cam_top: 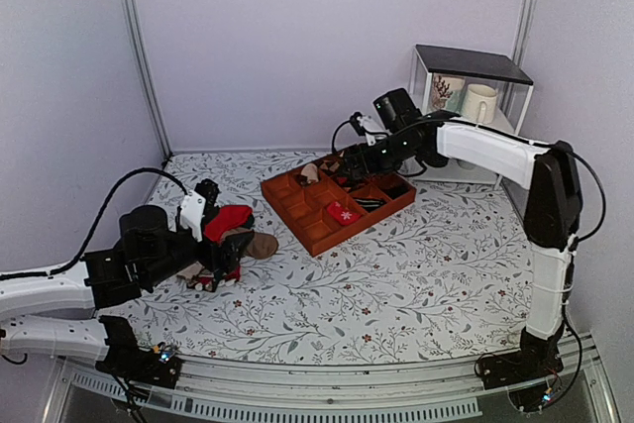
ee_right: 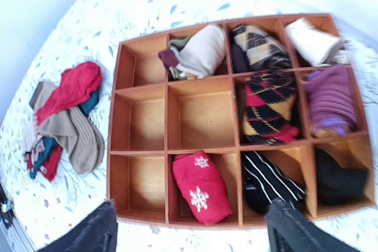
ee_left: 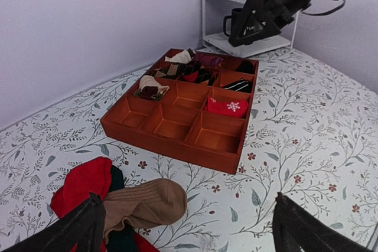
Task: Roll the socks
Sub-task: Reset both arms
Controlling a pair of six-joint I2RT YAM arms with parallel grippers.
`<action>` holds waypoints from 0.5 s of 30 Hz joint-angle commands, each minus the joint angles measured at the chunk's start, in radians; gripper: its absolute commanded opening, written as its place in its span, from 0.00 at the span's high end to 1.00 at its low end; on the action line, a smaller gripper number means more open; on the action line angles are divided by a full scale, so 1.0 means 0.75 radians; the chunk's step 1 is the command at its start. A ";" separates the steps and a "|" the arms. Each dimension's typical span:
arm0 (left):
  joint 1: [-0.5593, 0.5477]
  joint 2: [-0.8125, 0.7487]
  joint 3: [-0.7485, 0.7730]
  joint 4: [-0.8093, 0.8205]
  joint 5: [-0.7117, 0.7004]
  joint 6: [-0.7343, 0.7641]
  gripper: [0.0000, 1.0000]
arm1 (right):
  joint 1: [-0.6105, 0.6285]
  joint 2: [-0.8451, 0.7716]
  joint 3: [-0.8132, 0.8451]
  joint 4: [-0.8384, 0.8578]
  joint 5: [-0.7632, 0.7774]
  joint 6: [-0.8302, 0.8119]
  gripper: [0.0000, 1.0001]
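- Your rolled red socks (ee_right: 201, 187) sit in the wooden tray (ee_right: 113, 146). In the right wrist view they fill the second compartment from the left in the nearest row.
- The right pincer (ee_right: 190, 222) hangs above that row with its fingers (ee_right: 88, 234) spread wide on either side of the bundle. It holds nothing, and no contact with the socks shows.
- Your right arm rises from its base at the near right edge of the table (cam_top: 446, 274). The elbow is high and the forearm stretches left over the tray, with the wrist camera looking down into it.
- The bundle's long axis runs near to far in the wrist view, a little tilted, roughly across the line between the two fingers. White snowflake marks face up.
- Your left arm reaches across the left side of the table. The left pincer (ee_left: 189, 228) is also spread wide and empty, high above the table by the loose heap of red, brown and beige socks (ee_left: 130, 202), well apart from the tray.
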State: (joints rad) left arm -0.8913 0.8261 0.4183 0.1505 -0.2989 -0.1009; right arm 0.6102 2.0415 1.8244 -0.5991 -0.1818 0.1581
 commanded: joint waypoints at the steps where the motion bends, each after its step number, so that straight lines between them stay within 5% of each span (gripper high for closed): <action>1: 0.040 0.062 0.076 -0.090 0.022 -0.072 0.01 | -0.006 -0.209 -0.215 0.049 0.095 -0.017 0.07; 3: 0.053 0.074 0.091 -0.114 0.018 -0.091 0.00 | -0.006 -0.318 -0.370 0.133 0.020 -0.016 0.01; 10: 0.100 0.003 0.074 -0.137 0.039 -0.162 0.00 | -0.002 -0.754 -0.931 0.512 -0.075 0.104 0.00; 15: 0.109 -0.035 0.058 -0.149 0.055 -0.185 0.00 | -0.001 -0.880 -1.095 0.516 -0.011 0.128 0.00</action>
State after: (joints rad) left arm -0.8280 0.8200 0.4686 0.0616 -0.2752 -0.2104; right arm 0.6086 1.4540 1.0492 -0.2985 -0.2138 0.2161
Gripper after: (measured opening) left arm 0.994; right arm 0.997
